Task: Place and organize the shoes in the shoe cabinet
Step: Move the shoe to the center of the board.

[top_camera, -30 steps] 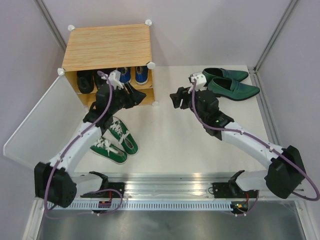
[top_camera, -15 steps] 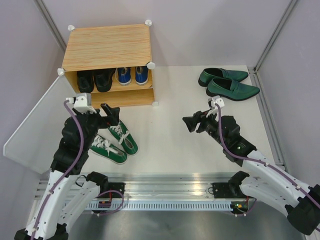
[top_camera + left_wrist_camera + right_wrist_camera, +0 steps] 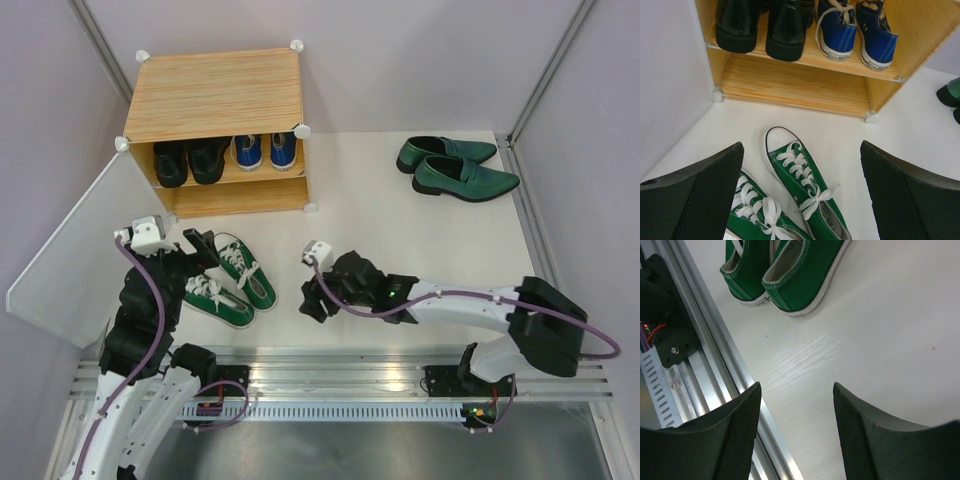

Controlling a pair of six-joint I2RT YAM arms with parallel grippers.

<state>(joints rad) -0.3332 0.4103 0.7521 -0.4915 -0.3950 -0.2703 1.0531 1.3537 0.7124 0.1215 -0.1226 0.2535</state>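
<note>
The shoe cabinet (image 3: 215, 95) stands at the back left, with black ankle boots (image 3: 190, 160) and blue sneakers (image 3: 265, 150) on its upper shelf. The green sneakers (image 3: 232, 280) lie side by side on the table in front of it. My left gripper (image 3: 197, 252) hangs above them, wide open, and the pair (image 3: 800, 185) shows between its fingers (image 3: 700, 195). My right gripper (image 3: 314, 296) is low over the table just right of the sneakers' heels (image 3: 790, 285), open with nothing between its fingers. The dark-green loafers (image 3: 455, 165) sit at the back right.
The cabinet's frosted door panel (image 3: 70, 240) swings open to the left, beside my left arm. An aluminium rail (image 3: 340, 375) runs along the near edge, close under my right gripper (image 3: 796, 385). Grey walls close in the table on three sides.
My left arm has drawn back from the cabinet to above the green sneakers, its gripper now wider. My right arm has swung from near the loafers down to the front middle.
</note>
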